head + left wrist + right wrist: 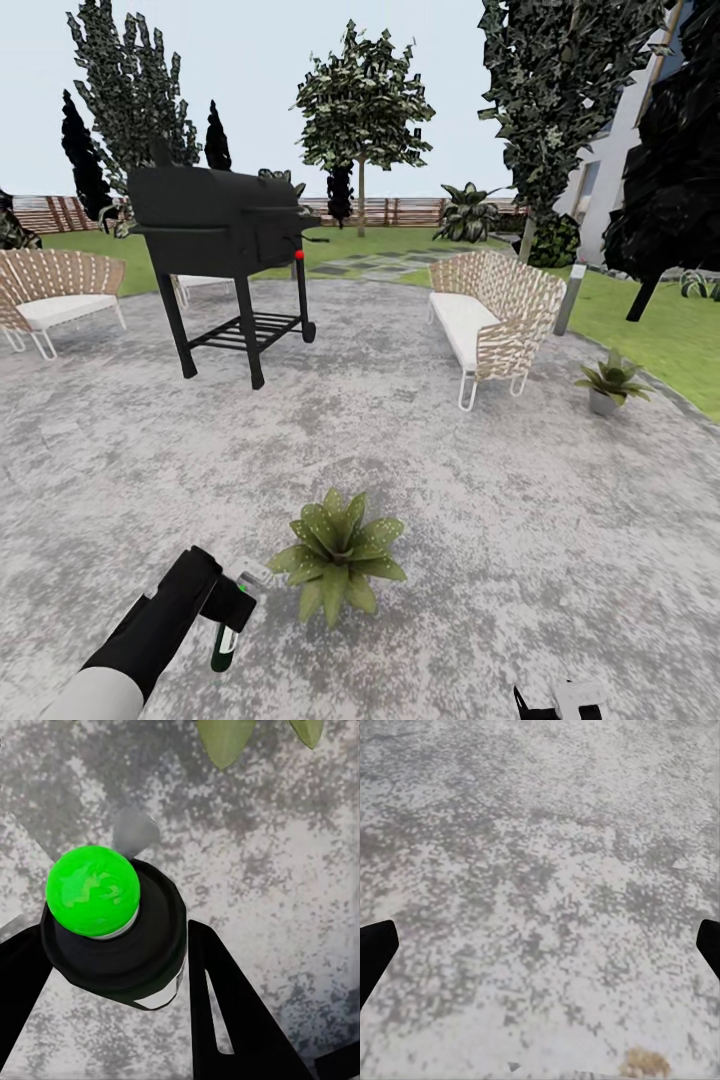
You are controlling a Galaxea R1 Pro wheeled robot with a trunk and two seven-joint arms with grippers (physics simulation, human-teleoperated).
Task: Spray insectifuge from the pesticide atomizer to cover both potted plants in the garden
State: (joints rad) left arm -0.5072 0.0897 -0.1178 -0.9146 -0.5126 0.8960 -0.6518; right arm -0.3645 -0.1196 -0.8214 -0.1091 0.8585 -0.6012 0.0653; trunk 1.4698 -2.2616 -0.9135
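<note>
My left gripper (228,612) is shut on the pesticide atomizer (228,634), a dark green bottle with a black-and-white head and a green spot, held just left of the nearer potted plant (338,560) on the patio. In the left wrist view the atomizer's head (112,926) sits between the black fingers (229,1012), with leaf tips of that plant (223,739) just beyond it. A second potted plant (610,384) stands in a grey pot at the patio's right edge. My right gripper (540,945) is open above bare paving, its body at the head view's lower edge (565,702).
A black barbecue grill (225,245) stands at the patio's far left. A wicker sofa (492,320) faces it on the right, another (55,295) on the left. Lawn (660,325), trees and a slatted fence (400,210) lie beyond.
</note>
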